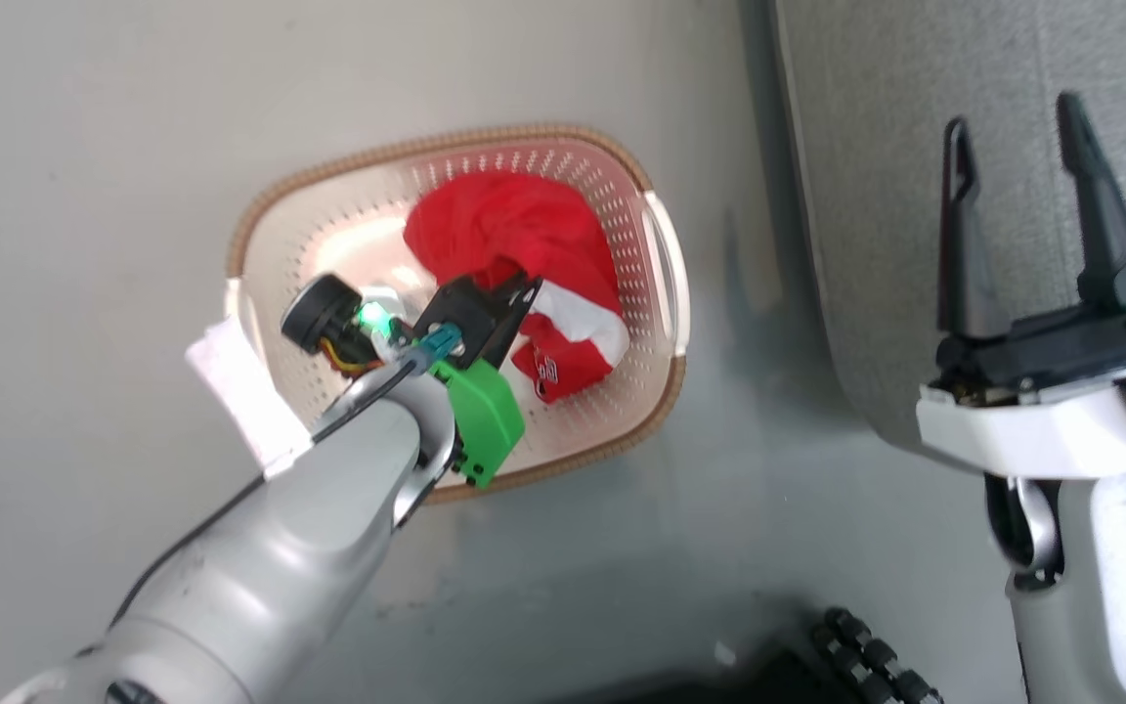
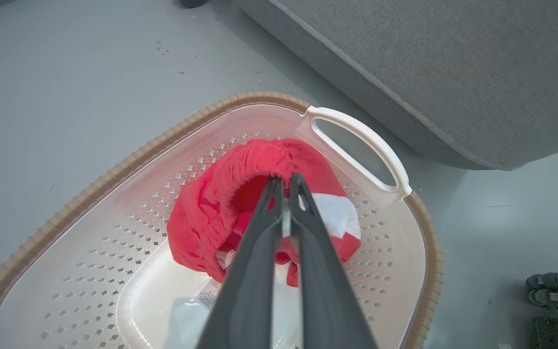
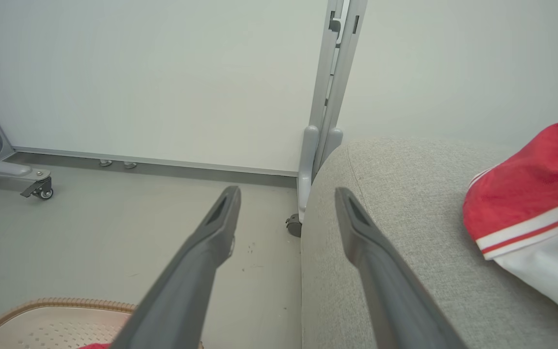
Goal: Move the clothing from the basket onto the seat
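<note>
**Now clamped on cloth in the basket**

Down in the basket (image 1: 328,230) on the floor (image 1: 84,196), the left pincer (image 2: 286,182) grips the red garment (image 2: 201,218) by its gathered hem, likely for lifting. The right pincer (image 1: 1013,110) hangs open over the seat (image 1: 876,147), where a second red garment (image 3: 526,194) lies.

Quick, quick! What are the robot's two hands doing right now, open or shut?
Left gripper: shut, pinching the red garment in the basket.
Right gripper: open, holding nothing.
</note>
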Tool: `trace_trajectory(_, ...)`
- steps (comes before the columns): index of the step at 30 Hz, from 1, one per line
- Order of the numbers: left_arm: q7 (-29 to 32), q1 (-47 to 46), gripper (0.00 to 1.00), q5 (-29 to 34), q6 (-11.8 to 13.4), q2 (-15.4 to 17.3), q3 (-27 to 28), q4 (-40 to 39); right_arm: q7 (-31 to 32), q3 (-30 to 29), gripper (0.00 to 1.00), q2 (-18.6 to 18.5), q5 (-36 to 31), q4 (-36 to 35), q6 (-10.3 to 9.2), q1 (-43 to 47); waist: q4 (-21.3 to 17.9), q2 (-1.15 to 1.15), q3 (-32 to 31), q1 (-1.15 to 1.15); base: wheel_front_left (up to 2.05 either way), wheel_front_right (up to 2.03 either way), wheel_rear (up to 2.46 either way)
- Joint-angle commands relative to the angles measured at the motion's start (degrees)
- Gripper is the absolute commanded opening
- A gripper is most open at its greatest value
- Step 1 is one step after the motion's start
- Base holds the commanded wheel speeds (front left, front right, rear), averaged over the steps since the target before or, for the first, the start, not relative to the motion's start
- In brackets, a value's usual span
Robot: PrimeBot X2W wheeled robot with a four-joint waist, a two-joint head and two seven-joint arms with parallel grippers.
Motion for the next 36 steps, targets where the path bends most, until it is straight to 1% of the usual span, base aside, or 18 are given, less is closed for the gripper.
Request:
trace_trajectory(1, -0.2, 2.7, 0.00, 0.4, 0.7, 0.6, 1.5, -1.6, -0.2, 0.3, 1.00, -0.5, -0.2, 0.9, -0.08, 1.9, 3.5, 0.00, -10.7, 0.00, 0.00, 0.00, 0.00)
trace_trajectory(4, -0.2, 7.4, 0.00, 1.5, 1.7, 1.8, 5.0, -5.3, -0.2, 1.6, 1.00, -0.7, 0.4, 2.8, -0.08, 4.2, 3.8, 0.00, -15.4, 0.00, 0.00, 0.00, 0.00)
trace_trajectory(7, -0.2, 12.5, 0.00, 2.6, 3.2, 2.8, 9.3, -9.4, -0.2, 2.5, 1.00, -0.6, 0.9, 4.8, -0.08, 6.5, 3.8, 0.00, -20.2, 0.00, 0.00, 0.00, 0.00)
trace_trajectory(11, -0.2, 19.3, 0.00, 4.2, 4.7, 3.5, 14.1, -14.7, -0.2, 3.0, 1.00, -0.1, 1.2, 6.9, -0.08, 9.8, 3.8, 0.00, -26.3, 0.00, 0.00, 0.00, 0.00)
trace_trajectory(19, -0.2, 29.2, 0.00, 8.5, 5.6, 4.6, 20.0, -22.1, -0.2, 5.6, 1.00, 0.4, 1.6, 10.6, -0.08, 15.3, 3.9, 0.00, -36.6, 0.00, 0.00, 0.00, 0.00)
trace_trajectory(27, -0.2, 34.2, 0.00, 10.6, 6.0, 4.9, 23.7, -28.0, -0.2, 6.9, 1.00, 0.3, 2.1, 12.6, -0.08, 19.2, 4.0, 0.00, -42.8, 0.00, 0.00, 0.00, 0.00)
trace_trajectory(31, -0.2, 35.3, 0.00, 11.7, 5.8, 5.0, 24.4, -30.6, -0.2, 7.8, 1.00, 0.4, 2.5, 13.3, -0.08, 20.3, 4.1, 0.00, -44.3, 0.00, 0.00, 0.00, 0.00)
trace_trajectory(36, -0.2, 35.1, 0.00, 12.5, 5.3, 4.1, 24.5, -34.1, -0.2, 9.8, 1.00, 0.8, 3.1, 13.9, -0.08, 20.9, 4.4, 0.00, -45.5, 0.00, 0.00, 0.00, 0.00)
